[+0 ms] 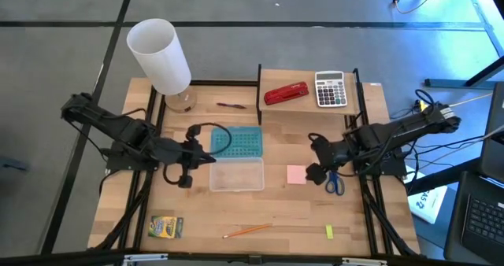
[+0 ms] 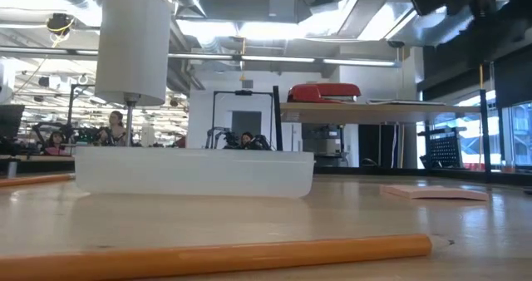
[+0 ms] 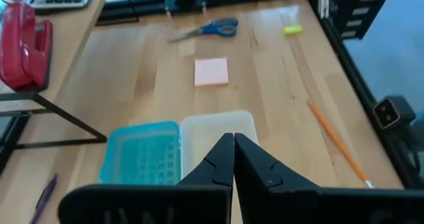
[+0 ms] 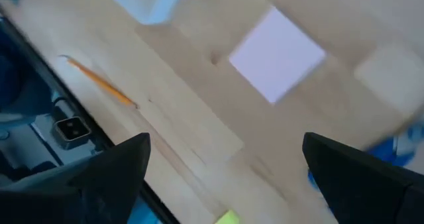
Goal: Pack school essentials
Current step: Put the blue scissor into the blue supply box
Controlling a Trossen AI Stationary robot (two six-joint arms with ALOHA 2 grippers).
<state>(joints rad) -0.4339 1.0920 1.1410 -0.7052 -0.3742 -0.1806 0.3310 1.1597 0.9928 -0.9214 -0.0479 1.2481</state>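
Bright, even light falls from above on the wooden table (image 1: 276,211), and shadows under the arms are soft and short. The tall white cylinder (image 1: 159,55) shows a gentle bright side with no harsh glare. At table height, ceiling strip lights (image 2: 249,32) burn white, nearly blown out, and the windows at the right give a cool blue glow. There the orange pencil (image 2: 216,258) close to the lens is soft, out of focus. The right wrist picture is smeared with motion blur; the pink pad (image 4: 277,54) looks washed pale. The left wrist picture is sharper, with blue daylight tinting its far corner.
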